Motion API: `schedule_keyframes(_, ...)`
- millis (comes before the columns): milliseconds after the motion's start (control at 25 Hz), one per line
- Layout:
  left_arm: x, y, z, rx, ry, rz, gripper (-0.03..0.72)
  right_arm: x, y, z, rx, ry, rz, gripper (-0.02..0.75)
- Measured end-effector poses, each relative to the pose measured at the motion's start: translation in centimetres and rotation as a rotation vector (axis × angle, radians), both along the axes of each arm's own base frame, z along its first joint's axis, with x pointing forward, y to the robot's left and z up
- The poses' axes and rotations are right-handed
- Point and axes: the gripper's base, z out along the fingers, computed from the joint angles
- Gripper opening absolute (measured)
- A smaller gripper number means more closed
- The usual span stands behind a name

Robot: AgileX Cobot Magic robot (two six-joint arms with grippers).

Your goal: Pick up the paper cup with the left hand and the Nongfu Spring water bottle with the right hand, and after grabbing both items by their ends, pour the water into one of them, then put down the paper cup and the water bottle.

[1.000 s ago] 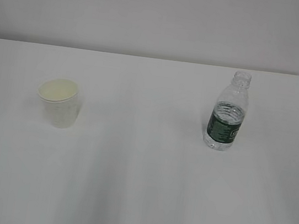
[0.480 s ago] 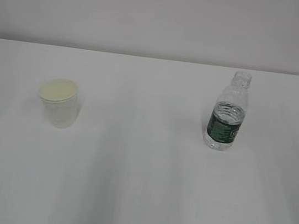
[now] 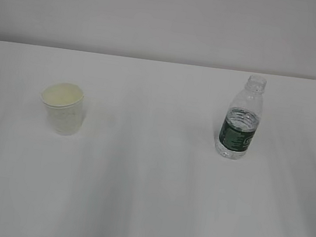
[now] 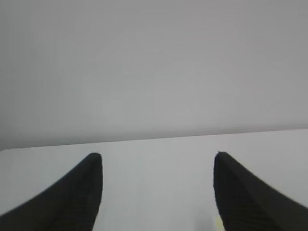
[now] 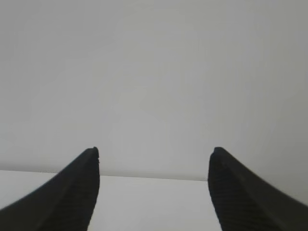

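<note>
Still untouched: paper cup (image 3: pixel 62 108) (upright).

The left hand (image 4: pixel 158 156), a black two-finger claw with ribbed inner faces, holds its jaws wide apart with nothing between them. The right hand (image 5: pixel 155 150), a matching black ribbed gripper, likewise stands spread and empty.

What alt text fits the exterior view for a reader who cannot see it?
A white paper cup stands upright at left and an uncapped water bottle with a dark green label at right, well apart on a white table. No robot arm is visible.
</note>
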Motion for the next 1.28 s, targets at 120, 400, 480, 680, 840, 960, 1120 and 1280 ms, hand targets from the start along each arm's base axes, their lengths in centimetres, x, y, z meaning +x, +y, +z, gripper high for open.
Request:
schedule_keyframes(120, 1.1, -1.4, -1.0, -0.039, 0.033, -0.045, 0.518, 0.8, 0.1, -0.2, 0.048, -0.011, 0.011, 0.538)
schedule_keyframes(400, 3.9, -2.8, -3.4, -0.03, 0.048, -0.058, 0.494, 2.6, 0.1, -1.6, 0.092, 0.057, 0.013, 0.538)
schedule_keyframes(480, 4.5, -2.9, -3.9, -0.026, 0.048, -0.052, 0.484, 3.0, 0.1, -2.0, 0.098, 0.076, 0.013, 0.538)
schedule_keyframes(680, 5.1, -2.9, -4.2, -0.025, 0.01, -0.039, 0.473, 3.9, 0.2, -4.1, 0.097, 0.119, 0.029, 0.538)
schedule_keyframes(840, 5.8, -3.0, -4.9, -0.019, 0.009, -0.031, 0.473, 4.4, 0.6, -6.6, 0.103, 0.155, 0.068, 0.538)
schedule_keyframes(960, 6.3, -3.1, -5.3, -0.003, -0.011, -0.036, 0.473, 4.3, 1.0, -7.4, 0.081, 0.146, 0.111, 0.538)
schedule_keyframes(1120, 6.5, -3.5, -5.6, 0.003, -0.023, -0.069, 0.472, 4.3, 1.4, -8.1, 0.025, 0.149, 0.162, 0.538)
schedule_keyframes(1280, 6.6, -3.9, -6.4, 0.0, -0.028, -0.114, 0.471, 4.0, 1.7, -9.1, -0.029, 0.187, 0.199, 0.538)
